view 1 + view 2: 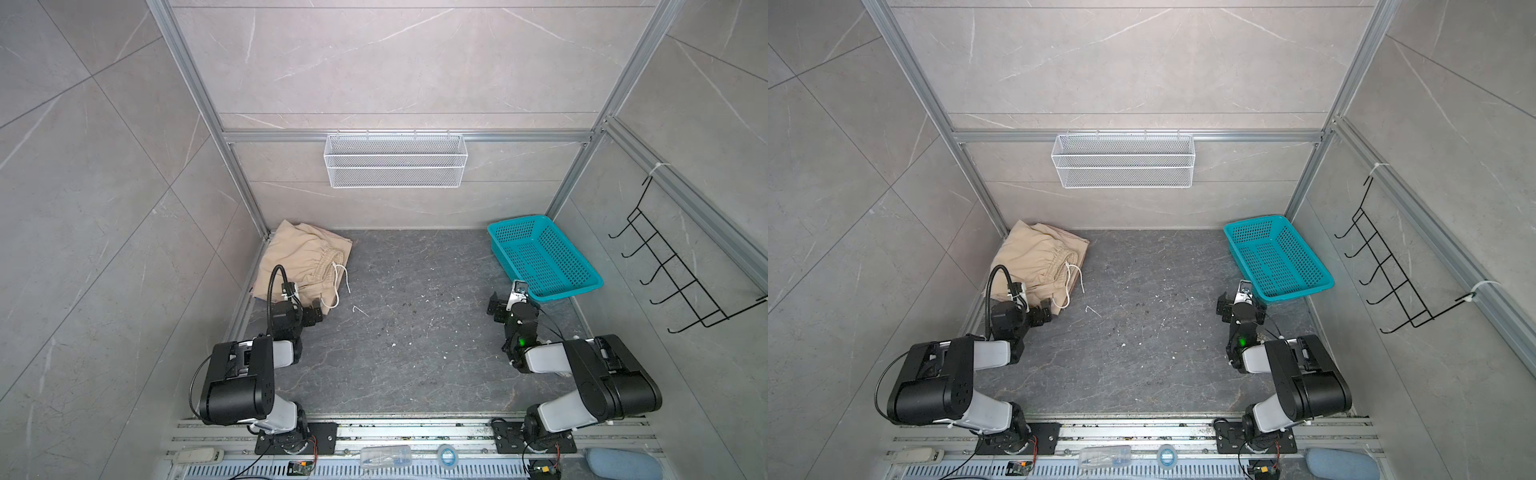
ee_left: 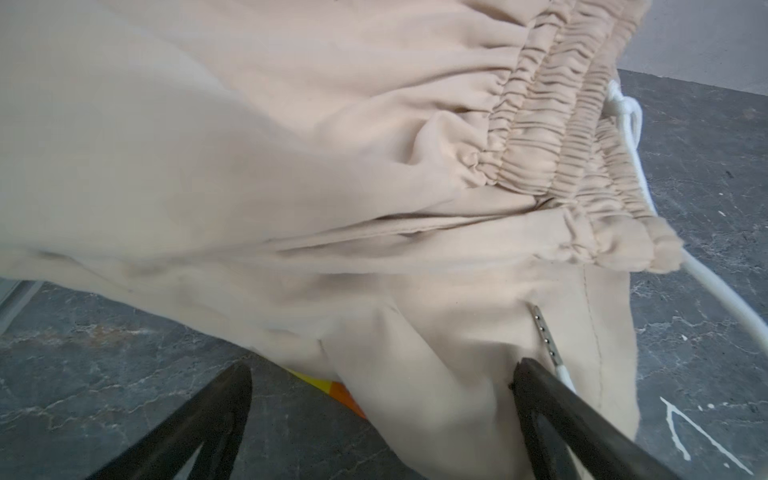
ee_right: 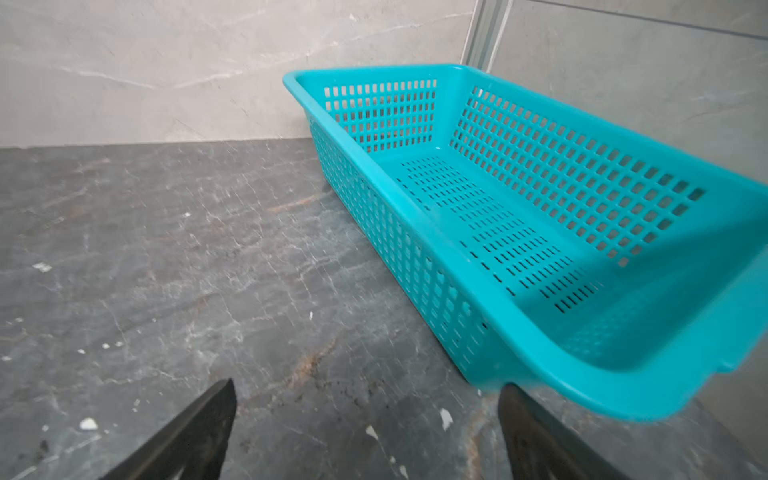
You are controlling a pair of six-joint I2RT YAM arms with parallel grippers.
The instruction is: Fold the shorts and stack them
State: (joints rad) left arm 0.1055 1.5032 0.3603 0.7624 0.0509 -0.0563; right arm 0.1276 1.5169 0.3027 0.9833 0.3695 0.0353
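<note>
Beige shorts (image 1: 299,253) bunched in far-left corner. Left gripper (image 2: 380,370) at their near edge, jaws wide, gripping nothing. Right gripper (image 3: 365,386) just beside basket (image 3: 602,399), jaws wide, empty.

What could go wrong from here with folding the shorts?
The drawstring ends right by a finger of the open left gripper; closing there may catch cord instead of the beige shorts.
Striped shorts peek from under the beige pair, so a pinch might grab both.
</note>
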